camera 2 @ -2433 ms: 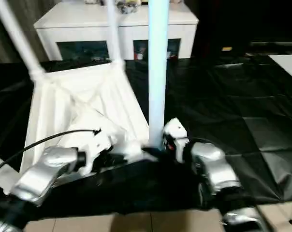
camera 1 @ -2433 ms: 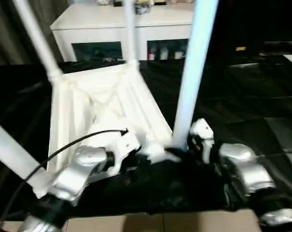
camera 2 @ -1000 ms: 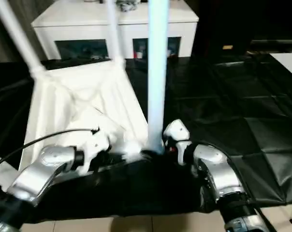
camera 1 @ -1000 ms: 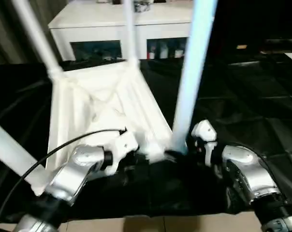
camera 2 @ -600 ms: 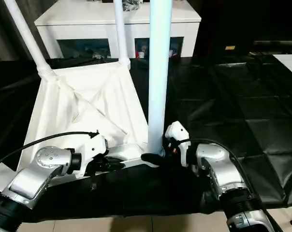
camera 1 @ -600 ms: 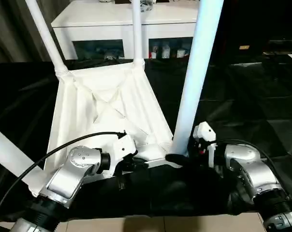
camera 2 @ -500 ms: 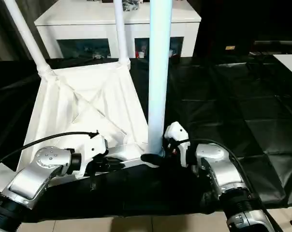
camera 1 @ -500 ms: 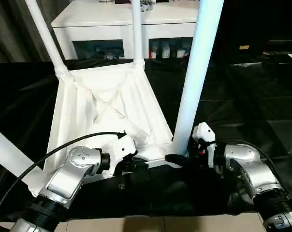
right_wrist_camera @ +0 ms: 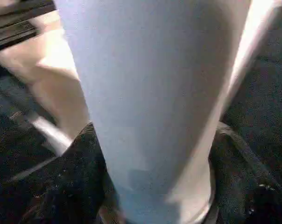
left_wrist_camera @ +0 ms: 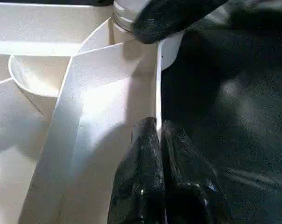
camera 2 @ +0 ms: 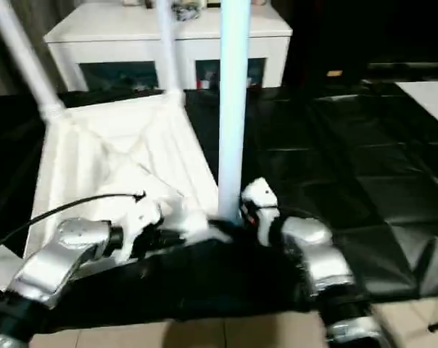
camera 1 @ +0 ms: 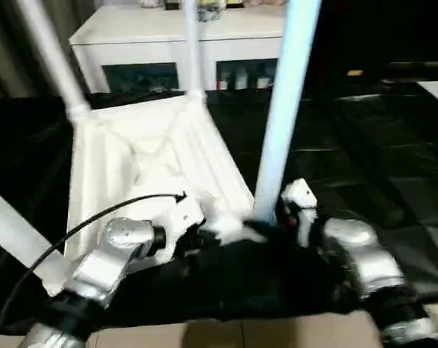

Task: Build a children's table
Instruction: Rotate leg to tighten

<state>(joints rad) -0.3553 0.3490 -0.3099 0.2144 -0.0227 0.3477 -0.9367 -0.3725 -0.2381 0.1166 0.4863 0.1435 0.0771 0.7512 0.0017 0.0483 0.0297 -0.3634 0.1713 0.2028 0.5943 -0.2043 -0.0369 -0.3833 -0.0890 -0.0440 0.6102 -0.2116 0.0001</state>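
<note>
The children's table lies upside down: a white ribbed tabletop (camera 1: 132, 159) with its legs pointing up. The near right leg (camera 1: 281, 109) stands in its corner socket, and my right gripper (camera 1: 266, 230) is shut around its base, one black finger (right_wrist_camera: 80, 177) on each side of the tube (right_wrist_camera: 150, 93). My left gripper (camera 1: 208, 235) is shut on the tabletop's thin near rim (left_wrist_camera: 158, 84), just beside that corner. Two more legs (camera 1: 52, 58) (camera 1: 191, 51) rise at the far corners, and another (camera 1: 12, 232) stands at the near left.
A black sheet (camera 1: 364, 159) covers the work surface around the tabletop. A white cabinet with glass doors (camera 1: 168, 43) stands behind it. A black cable (camera 1: 96, 217) loops over my left forearm. Tan floor (camera 1: 204, 333) shows at the near edge.
My right gripper's fingers have drawn in around the base of the near right leg. The left gripper keeps its hold on the rim. The whole picture has shifted slightly with the camera.
</note>
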